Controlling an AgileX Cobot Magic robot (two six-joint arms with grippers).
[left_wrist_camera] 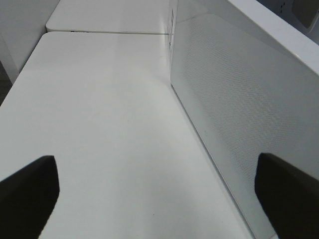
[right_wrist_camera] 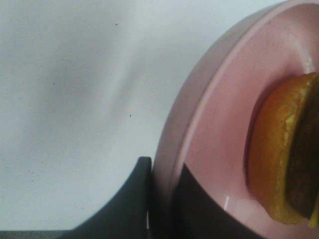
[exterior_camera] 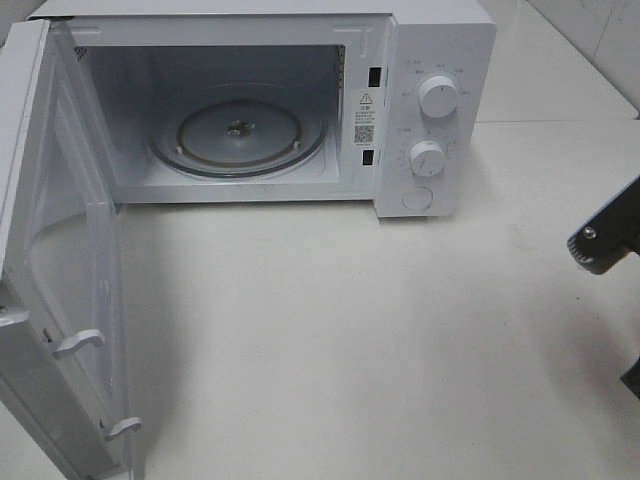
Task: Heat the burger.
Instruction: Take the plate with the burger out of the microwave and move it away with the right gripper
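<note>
The burger [right_wrist_camera: 279,164] shows only in the right wrist view, with a golden-brown bun, lying on a pink plate [right_wrist_camera: 219,124]. My right gripper [right_wrist_camera: 162,209] is shut on the plate's rim, one finger [right_wrist_camera: 127,204] outside and one inside. In the exterior high view only part of the right arm [exterior_camera: 605,240] shows at the right edge; burger and plate are out of that view. My left gripper [left_wrist_camera: 159,199] is open and empty, low over the table next to the open microwave door [left_wrist_camera: 239,109].
The white microwave [exterior_camera: 430,110] stands at the back with its door [exterior_camera: 60,260] swung open to the left. Its glass turntable [exterior_camera: 238,135] lies bare inside. Two dials [exterior_camera: 438,95] are on its right panel. The white table [exterior_camera: 350,340] spreads in front.
</note>
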